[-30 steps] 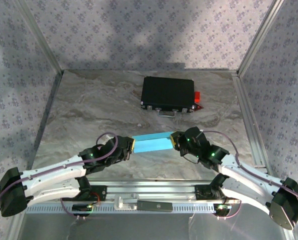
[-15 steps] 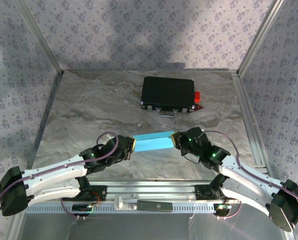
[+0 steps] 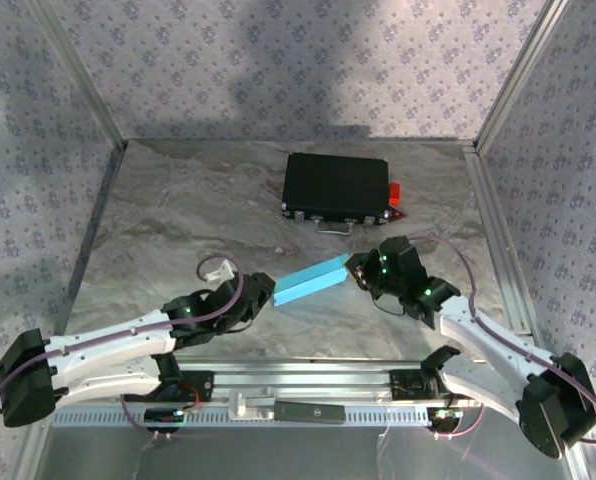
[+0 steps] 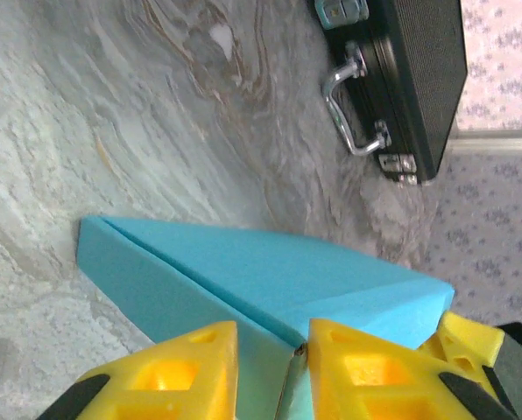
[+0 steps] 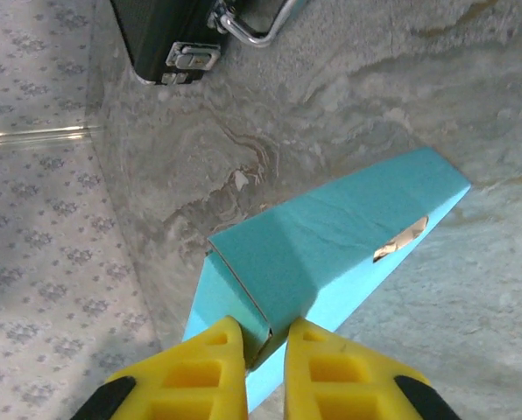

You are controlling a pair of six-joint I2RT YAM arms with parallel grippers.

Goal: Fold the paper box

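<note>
Desk (image 3: 178, 220): grey marbled top, patterned walls around it.
Right gripper (image 5: 265, 337): narrow, pinching the paper box (image 5: 331, 236) by its right-end edge.
Left gripper (image 4: 272, 337): jaws partly apart, box's left end between them, not clamped.
Box axis: left-right between the grippers, right end angled toward the black case (image 3: 336, 187), well apart from it.

High rear overview, close wrist views sharing box (image 3: 311, 280)
</note>
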